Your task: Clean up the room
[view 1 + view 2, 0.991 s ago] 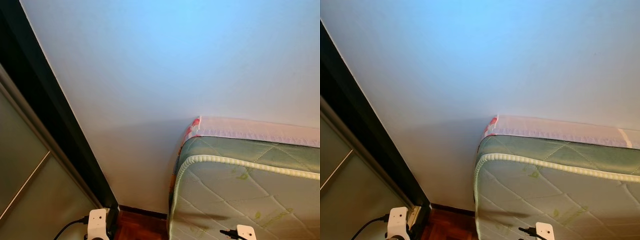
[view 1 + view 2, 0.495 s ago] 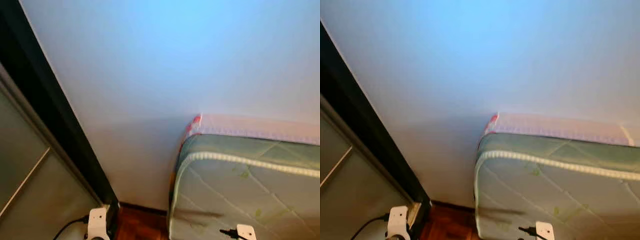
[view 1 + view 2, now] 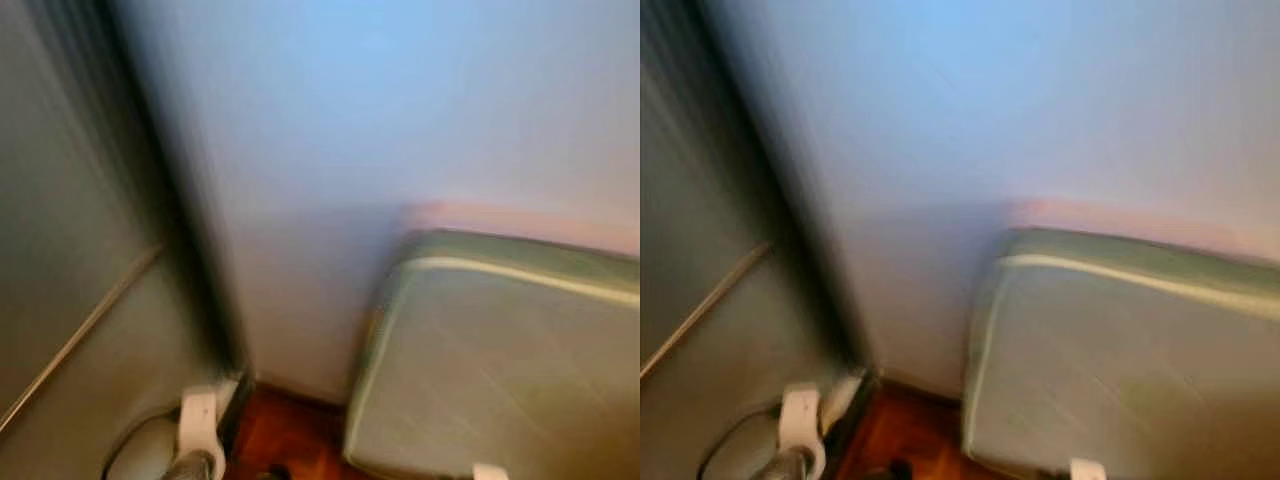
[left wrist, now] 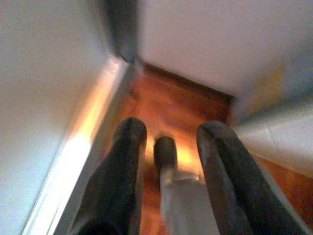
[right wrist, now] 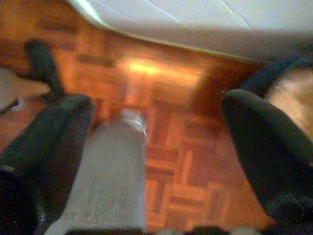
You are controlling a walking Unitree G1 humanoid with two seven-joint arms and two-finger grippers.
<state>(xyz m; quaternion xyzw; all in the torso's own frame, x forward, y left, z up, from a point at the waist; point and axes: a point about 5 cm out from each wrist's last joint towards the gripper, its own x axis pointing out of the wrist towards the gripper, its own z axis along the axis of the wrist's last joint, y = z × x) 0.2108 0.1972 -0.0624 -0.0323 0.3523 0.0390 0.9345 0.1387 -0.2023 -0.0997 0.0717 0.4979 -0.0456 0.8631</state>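
The head views are blurred by motion. A green quilted mattress [image 3: 510,370] leans against the white wall [image 3: 380,120] on the right. My left gripper [image 4: 173,129] hangs open over the parquet floor [image 4: 171,98] in the gap between the sliding door and the mattress, holding nothing. My right gripper [image 5: 159,105] is wide open above the parquet [image 5: 186,161] near the mattress edge [image 5: 195,19], also holding nothing. A grey leg of mine [image 5: 110,176] shows between the fingers in both wrist views.
A dark door frame [image 3: 170,200] and a grey sliding panel [image 3: 70,300] stand on the left. The white camera mount of my left gripper, with a cable [image 3: 198,420], sits low by the frame. A black object [image 5: 41,61] lies on the floor; a dark blue and tan shape [image 5: 288,83] is beside the right finger.
The whole picture has shifted and blurred: the camera has swung left and down, so the door frame sits further into view. Nothing in the room has visibly moved.
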